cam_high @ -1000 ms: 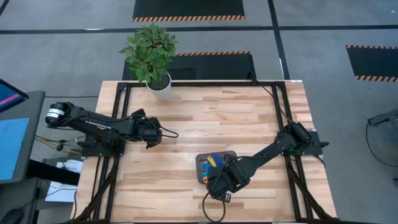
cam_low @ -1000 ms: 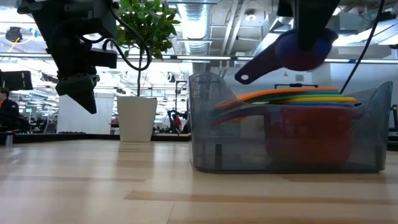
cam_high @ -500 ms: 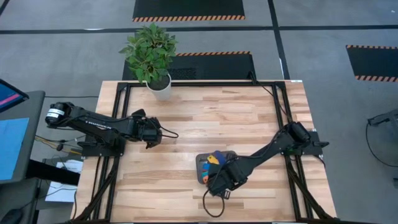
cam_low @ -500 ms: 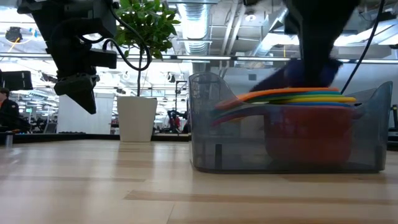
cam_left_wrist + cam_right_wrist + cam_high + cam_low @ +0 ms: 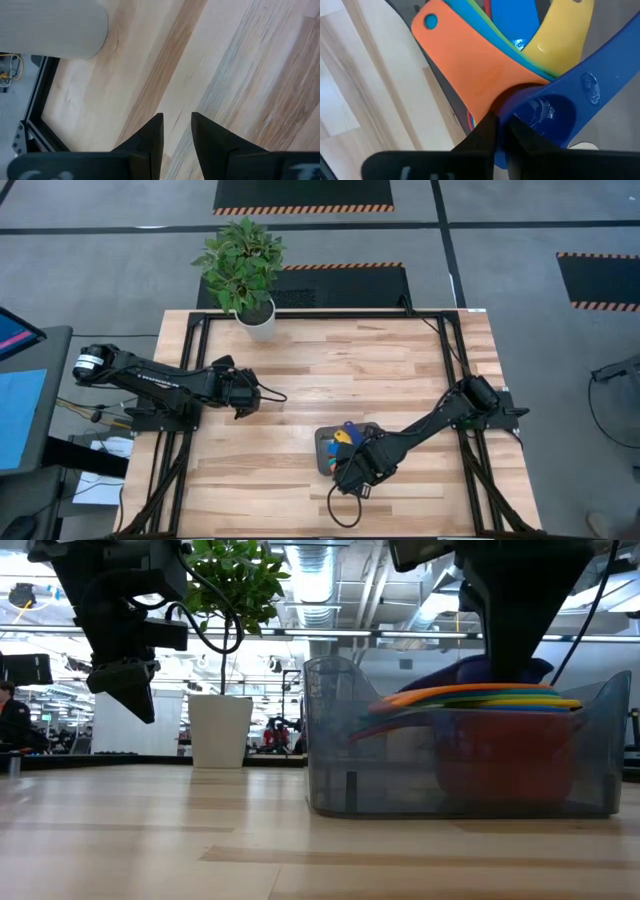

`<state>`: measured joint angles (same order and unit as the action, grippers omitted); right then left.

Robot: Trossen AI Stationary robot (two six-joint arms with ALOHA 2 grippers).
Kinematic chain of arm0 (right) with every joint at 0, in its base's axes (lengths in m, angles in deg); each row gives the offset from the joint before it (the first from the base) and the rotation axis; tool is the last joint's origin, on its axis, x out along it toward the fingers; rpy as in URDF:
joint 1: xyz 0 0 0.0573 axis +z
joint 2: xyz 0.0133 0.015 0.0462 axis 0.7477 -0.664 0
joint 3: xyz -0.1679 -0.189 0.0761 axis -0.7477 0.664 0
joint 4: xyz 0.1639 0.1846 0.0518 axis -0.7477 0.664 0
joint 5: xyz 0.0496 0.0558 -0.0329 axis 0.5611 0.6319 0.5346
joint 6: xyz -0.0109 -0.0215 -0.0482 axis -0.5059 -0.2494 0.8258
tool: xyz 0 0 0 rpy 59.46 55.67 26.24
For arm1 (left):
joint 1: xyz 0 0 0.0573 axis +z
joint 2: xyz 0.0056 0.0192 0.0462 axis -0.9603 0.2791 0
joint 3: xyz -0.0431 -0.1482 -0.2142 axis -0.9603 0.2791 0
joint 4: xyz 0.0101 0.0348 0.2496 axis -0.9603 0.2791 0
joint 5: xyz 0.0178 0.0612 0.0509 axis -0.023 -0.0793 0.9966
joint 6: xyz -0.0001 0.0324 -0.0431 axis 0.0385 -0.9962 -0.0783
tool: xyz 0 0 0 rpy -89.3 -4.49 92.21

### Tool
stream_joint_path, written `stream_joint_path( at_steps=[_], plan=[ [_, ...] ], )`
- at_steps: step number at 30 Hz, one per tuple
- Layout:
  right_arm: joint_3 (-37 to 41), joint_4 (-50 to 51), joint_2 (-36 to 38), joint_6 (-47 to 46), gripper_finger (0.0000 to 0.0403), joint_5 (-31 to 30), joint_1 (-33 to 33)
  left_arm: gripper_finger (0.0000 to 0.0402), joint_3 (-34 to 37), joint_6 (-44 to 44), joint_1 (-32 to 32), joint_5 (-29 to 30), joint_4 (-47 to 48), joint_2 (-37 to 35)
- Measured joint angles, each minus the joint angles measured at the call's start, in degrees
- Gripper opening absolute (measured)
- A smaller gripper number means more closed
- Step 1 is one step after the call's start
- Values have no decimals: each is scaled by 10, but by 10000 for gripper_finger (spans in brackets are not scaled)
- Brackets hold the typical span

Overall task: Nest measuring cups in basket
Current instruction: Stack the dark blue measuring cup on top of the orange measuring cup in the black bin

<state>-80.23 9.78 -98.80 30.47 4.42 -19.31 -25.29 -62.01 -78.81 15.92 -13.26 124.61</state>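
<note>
Dark blue cup [image 5: 555,117] sits on the nested stack of measuring cups [image 5: 480,697] inside the basket [image 5: 330,740], lower centre of the high view. Right gripper [image 5: 501,131] is directly over it, fingertips at the cup's rim; grip or release cannot be told. Left gripper [image 5: 176,131], narrowly parted and empty, hangs over bare table [image 5: 330,370] at centre left.

basket [image 5: 322,442]: near centre of table [image 5: 400,370] | measuring cups [image 5: 480,698]: nested in basket | right tool [image 5: 352,470]: over basket | plant pot [image 5: 258,323]: far left | left tool [image 5: 243,392]: left side
</note>
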Motion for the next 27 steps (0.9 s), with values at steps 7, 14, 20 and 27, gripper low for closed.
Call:
stream_joint_path(
  at_steps=[7, 14, 20, 27],
  plan=[
    [0, -1, 0, 24, 66, 6, 0, 92, 0, 0, 0, -10, 0, 0],
    [0, 6, 0, 26, 92, 9, 0, 92, 0, 1, 0, -10, 0, 0],
    [0, 17, 0, 24, 134, 34, 0, 92, 0, 1, 0, -10, 0, 0],
    [0, 20, 0, 29, 171, 75, -5, 92, 0, 1, 0, -10, 0, 0]
  ],
)
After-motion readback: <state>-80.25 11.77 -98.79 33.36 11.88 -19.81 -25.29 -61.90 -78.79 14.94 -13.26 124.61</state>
